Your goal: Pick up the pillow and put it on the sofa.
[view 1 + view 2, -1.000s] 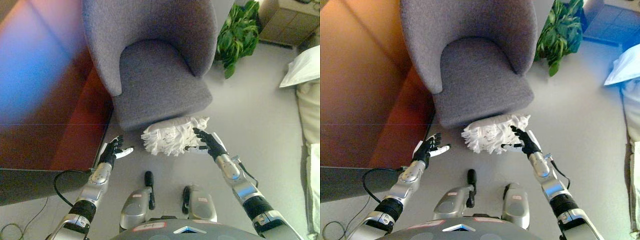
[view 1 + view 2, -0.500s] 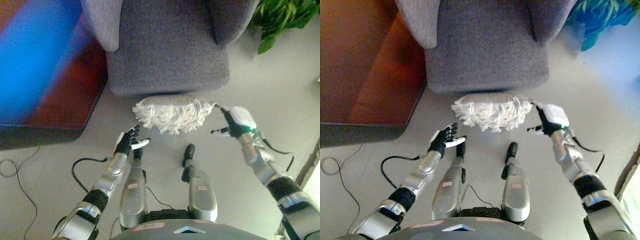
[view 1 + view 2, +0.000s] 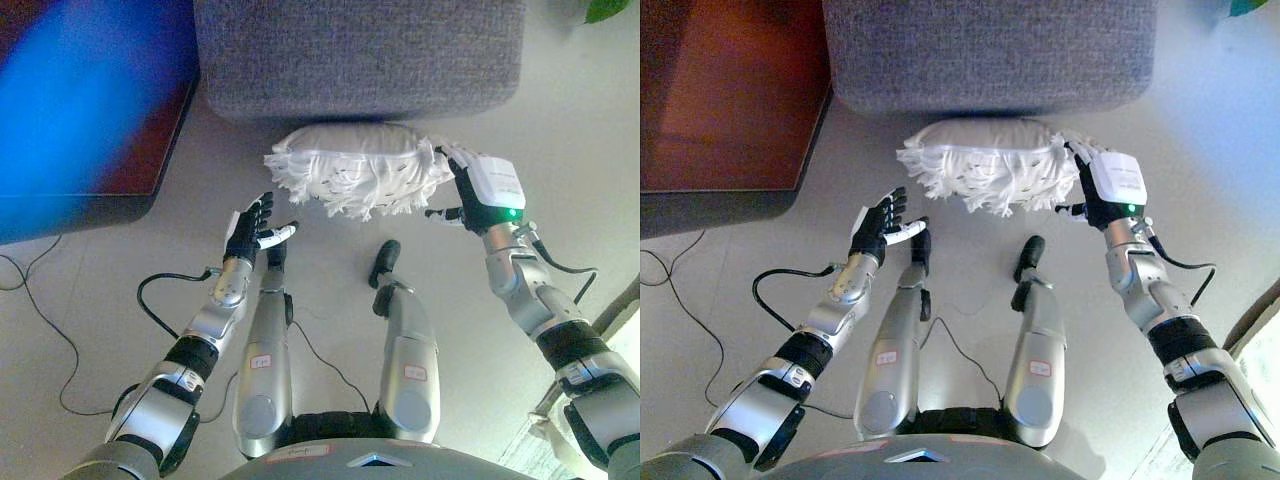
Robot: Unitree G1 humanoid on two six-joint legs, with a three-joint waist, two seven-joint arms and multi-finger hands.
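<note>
A white fringed pillow lies on the grey floor, right against the front of the grey sofa chair. My left hand is open, palm facing inward, a short way below and left of the pillow's left end, not touching it. My right hand is open with straight fingers at the pillow's right end, its fingertips against the fringe. The pillow also shows in the right eye view, between both hands.
A dark red-brown cabinet stands on the left beside the sofa chair. A green plant leaf shows at the top right corner. Bare grey floor lies to the right of the pillow.
The view has tilted down and closer, so sofa and pillow sit higher in the picture. My right hand has come up against the pillow's right end. My left hand stays open near its left end.
</note>
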